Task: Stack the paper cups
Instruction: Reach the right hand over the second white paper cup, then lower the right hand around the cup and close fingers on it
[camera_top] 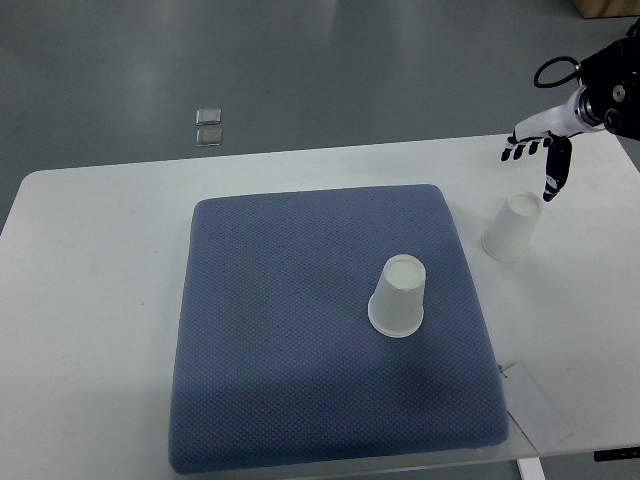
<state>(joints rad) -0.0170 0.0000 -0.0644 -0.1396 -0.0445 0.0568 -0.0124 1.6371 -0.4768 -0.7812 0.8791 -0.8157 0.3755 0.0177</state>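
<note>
Top view: two paper cups, both upside down, well apart from each other. One cup (398, 296) stands on the blue mat (300, 350), toward the mat's right half. The other cup (512, 228) stands on the bare white surface (100, 300), just off the mat's right edge.

Right hand (540, 150) hangs at the upper right, above and slightly beyond the off-mat cup, not touching it. Fingers (516, 150) are spread and relaxed, the thumb pointing down toward the cup; it holds nothing. Left hand is not in view.

Judgement: stacking not yet begun; the nearer cup to the hand is the likely first pick.

Risks from here:
- Cups are light and empty. A sideways finger contact before closing could tip or skid the off-mat cup on the smooth surface.
- A tight squeeze could crush the thin wall, so it would not nest.
- Lowering one cup off-centre onto the other could knock the mat cup over.

A paper tag (535, 405) lies at the surface's lower right, clear of the work.
</note>
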